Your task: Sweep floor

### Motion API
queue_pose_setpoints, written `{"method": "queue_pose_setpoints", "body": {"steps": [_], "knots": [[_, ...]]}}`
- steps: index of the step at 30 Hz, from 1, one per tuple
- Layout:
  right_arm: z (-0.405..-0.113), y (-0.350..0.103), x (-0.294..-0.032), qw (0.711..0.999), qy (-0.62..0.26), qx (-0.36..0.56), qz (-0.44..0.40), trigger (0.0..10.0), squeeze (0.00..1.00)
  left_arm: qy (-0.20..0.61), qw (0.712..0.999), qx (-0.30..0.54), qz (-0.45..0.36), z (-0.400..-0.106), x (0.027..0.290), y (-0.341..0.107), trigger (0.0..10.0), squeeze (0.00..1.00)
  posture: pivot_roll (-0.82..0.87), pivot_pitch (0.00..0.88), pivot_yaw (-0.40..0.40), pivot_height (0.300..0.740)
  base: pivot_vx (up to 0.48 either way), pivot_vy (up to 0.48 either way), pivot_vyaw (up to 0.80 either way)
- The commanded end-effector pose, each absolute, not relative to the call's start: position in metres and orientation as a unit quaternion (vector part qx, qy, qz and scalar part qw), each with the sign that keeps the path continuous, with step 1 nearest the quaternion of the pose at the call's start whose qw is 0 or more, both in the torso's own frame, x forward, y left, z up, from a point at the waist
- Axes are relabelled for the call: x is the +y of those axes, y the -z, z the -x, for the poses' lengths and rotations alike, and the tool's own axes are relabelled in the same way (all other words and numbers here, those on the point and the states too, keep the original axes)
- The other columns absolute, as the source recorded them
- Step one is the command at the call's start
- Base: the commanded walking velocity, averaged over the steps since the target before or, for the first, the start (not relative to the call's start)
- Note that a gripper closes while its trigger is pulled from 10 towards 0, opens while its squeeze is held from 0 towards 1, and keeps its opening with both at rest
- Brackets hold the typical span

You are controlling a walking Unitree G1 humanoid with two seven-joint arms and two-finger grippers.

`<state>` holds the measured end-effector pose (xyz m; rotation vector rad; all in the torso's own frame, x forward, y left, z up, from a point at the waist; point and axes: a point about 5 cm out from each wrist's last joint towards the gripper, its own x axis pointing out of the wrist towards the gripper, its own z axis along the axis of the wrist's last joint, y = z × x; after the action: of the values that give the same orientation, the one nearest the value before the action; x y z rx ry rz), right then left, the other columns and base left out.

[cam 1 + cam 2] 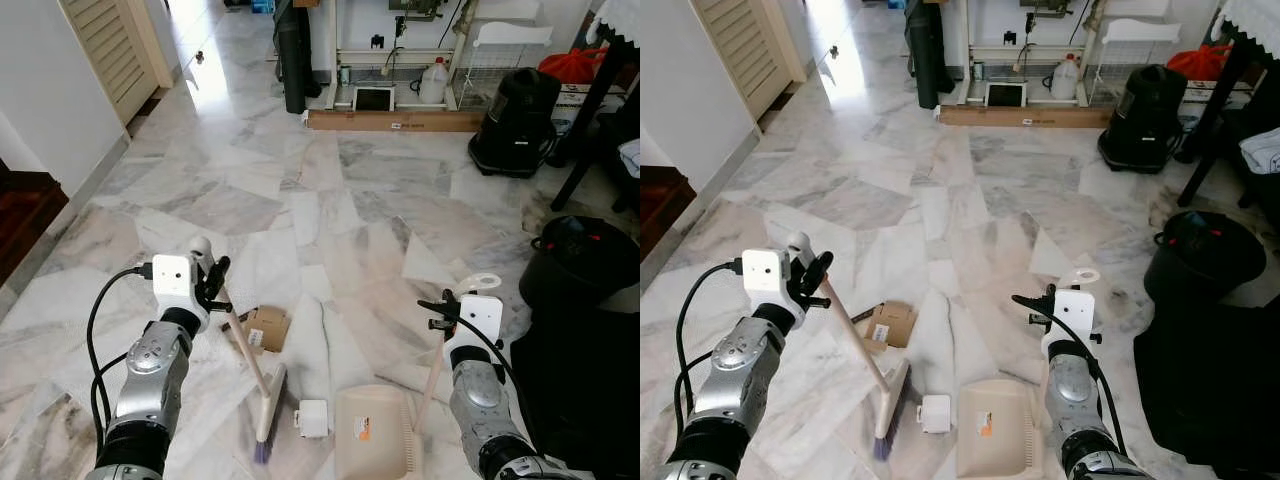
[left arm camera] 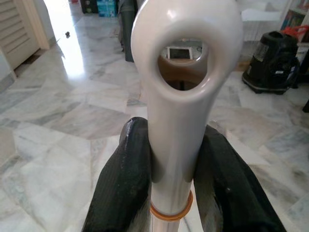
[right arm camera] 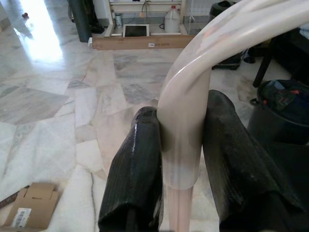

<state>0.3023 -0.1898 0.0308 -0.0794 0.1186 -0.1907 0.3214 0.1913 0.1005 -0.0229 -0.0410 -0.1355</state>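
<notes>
Left end effector (image 1: 212, 283) is clamped on the broom (image 1: 252, 365), whose stick runs toward 5 o'clock to the white box (image 1: 313, 418), while right end effector (image 1: 440, 310) is clamped on the dustpan (image 1: 372, 435).

Bright daylight, glare on marble floor (image 1: 195, 70) near doorway, sharp eye views, close handles blurred

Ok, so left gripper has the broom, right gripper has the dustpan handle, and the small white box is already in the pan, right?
Not quite. The small white box lies on the floor between the broom head and the dustpan, as the left eye view shows. Left gripper and right gripper hold as you say.
</notes>
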Motion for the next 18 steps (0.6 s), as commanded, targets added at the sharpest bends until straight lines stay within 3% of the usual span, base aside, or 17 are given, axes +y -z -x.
{"method": "queue_pose_setpoints", "body": {"steps": [1, 18], "knots": [[-0.294, -0.018, -0.187, 0.991, 0.092, 0.092, 0.037, 10.0, 0.00, 0.060, 0.998, -0.032, 0.009, -0.324, 0.194, -0.104, 10.0, 0.00, 0.09, 0.081, 0.077, 0.740, 0.000, 0.000, 0.00], [-0.295, -0.020, -0.188, 0.991, 0.091, 0.087, 0.037, 10.0, 0.00, 0.067, 0.997, 0.010, 0.045, -0.326, 0.185, -0.080, 10.0, 0.00, 0.08, 0.081, 0.072, 0.740, 0.000, 0.000, 0.00]]}}
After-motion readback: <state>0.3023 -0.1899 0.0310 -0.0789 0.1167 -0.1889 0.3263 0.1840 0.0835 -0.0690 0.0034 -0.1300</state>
